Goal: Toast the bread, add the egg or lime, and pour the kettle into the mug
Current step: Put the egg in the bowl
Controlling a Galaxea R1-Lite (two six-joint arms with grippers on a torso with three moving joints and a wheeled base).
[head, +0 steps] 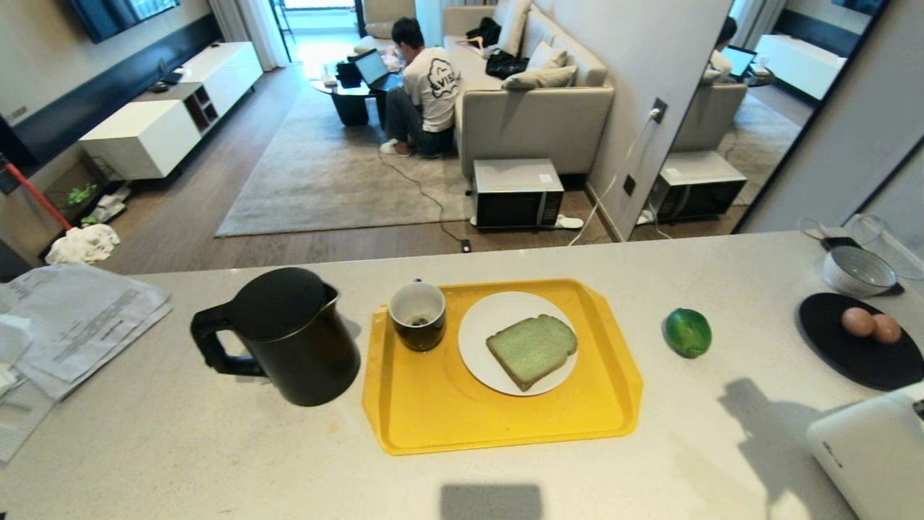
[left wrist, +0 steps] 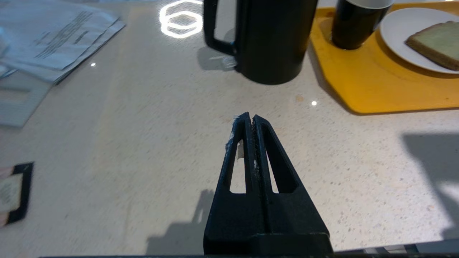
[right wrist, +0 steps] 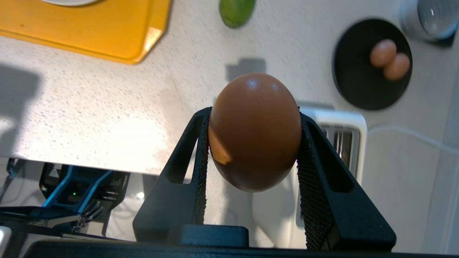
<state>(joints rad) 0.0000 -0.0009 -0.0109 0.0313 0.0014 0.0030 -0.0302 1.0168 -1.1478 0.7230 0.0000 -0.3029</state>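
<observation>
One egg (right wrist: 254,130) sat clamped between the padded jaws of our right end effector (right wrist: 252,143), raised above the table (right wrist: 107,107) near the toaster (right wrist: 340,136). We judged it light, smooth and brittle, best held gently across its middle. Our left end effector (left wrist: 250,120) hung clenched and empty near the kettle (left wrist: 272,39).

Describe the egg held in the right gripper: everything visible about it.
The egg is smooth, brown and slightly glossy, with a small highlight near its top and no visible crack. It sits clamped between the textured pads of the right gripper, touching nothing else, above the counter's near edge by the white toaster.
</observation>
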